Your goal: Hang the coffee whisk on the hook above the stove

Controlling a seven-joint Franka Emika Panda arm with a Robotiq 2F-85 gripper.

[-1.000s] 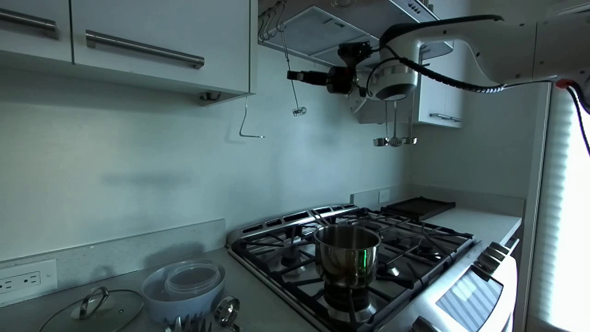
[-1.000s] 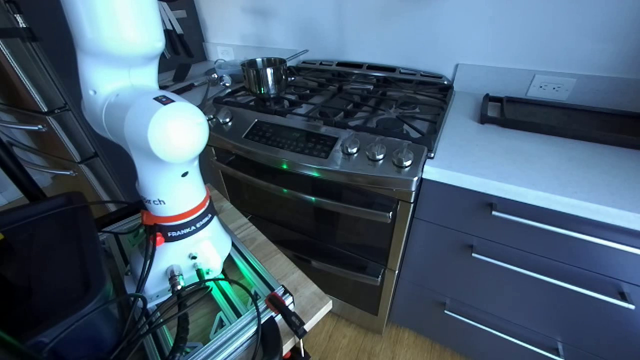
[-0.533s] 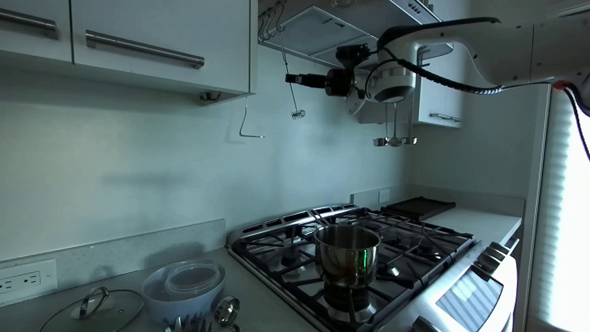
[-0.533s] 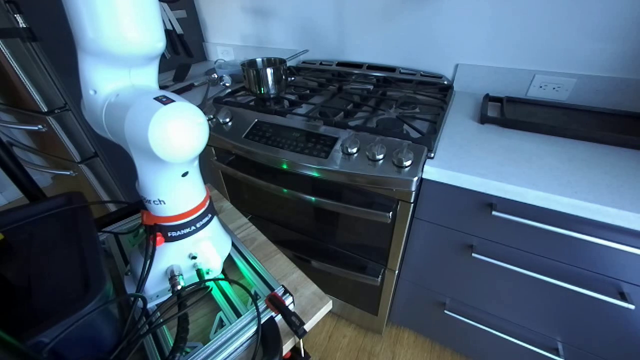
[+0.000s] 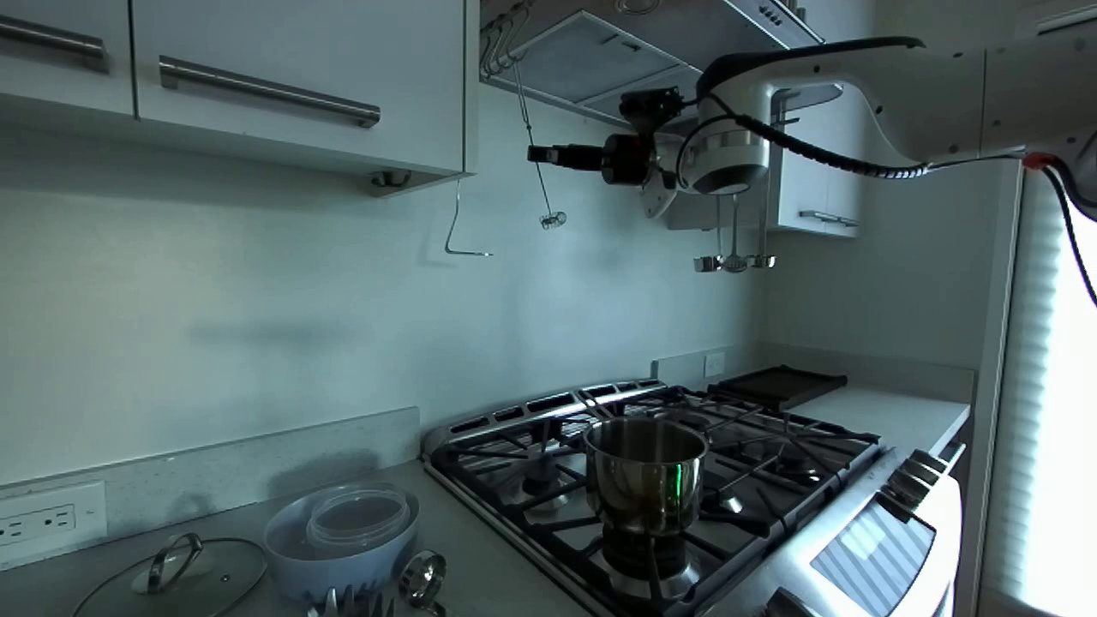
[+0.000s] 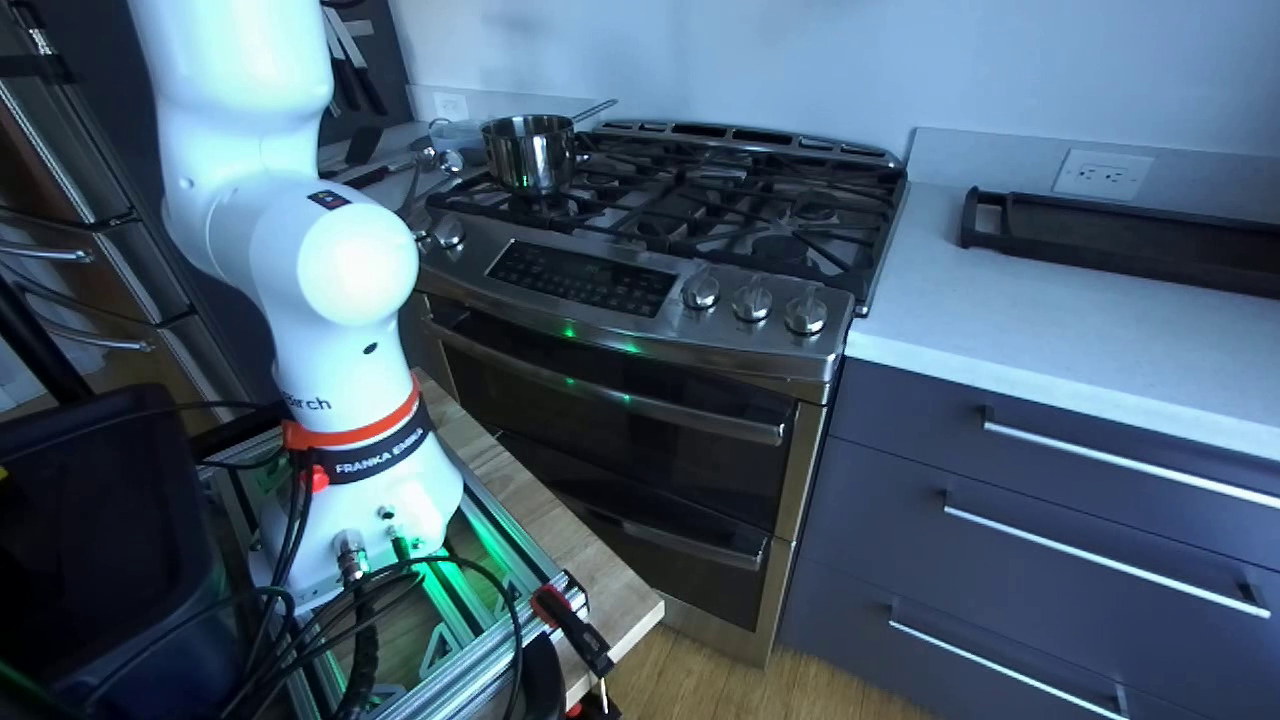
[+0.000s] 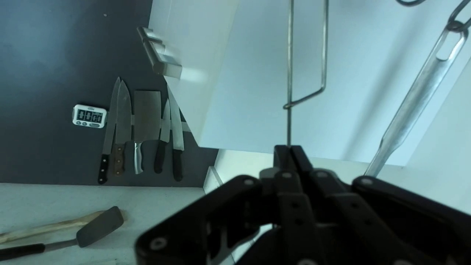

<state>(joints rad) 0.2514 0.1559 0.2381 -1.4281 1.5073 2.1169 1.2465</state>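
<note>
The coffee whisk (image 5: 553, 220) is a thin metal rod with a coiled head hanging at its lower end. My gripper (image 5: 533, 154) is shut on the rod partway up. In the wrist view the gripper (image 7: 289, 147) shows the whisk's rod (image 7: 289, 125) between its fingertips, with its bent wire loop rising above. Several hooks (image 5: 497, 47) hang under the range hood, close to the whisk's top; I cannot tell whether they touch. A hook (image 7: 456, 25) also shows at the wrist view's right edge. The stove (image 5: 771, 553) is below; it shows in both exterior views (image 6: 590, 280).
A flat metal handle (image 7: 408, 106) hangs from a hook right of the gripper. The range hood (image 5: 600, 60) and cabinet (image 5: 300, 51) are close above. A pot (image 5: 647, 480) stands on the stove. Ladle-like utensils (image 5: 734, 261) hang behind the arm. Knives (image 7: 147, 117) are on the wall.
My gripper has moved slightly down and left in an exterior view, still shut on the whisk. The whisk's top and coiled head have shifted down and left with it.
</note>
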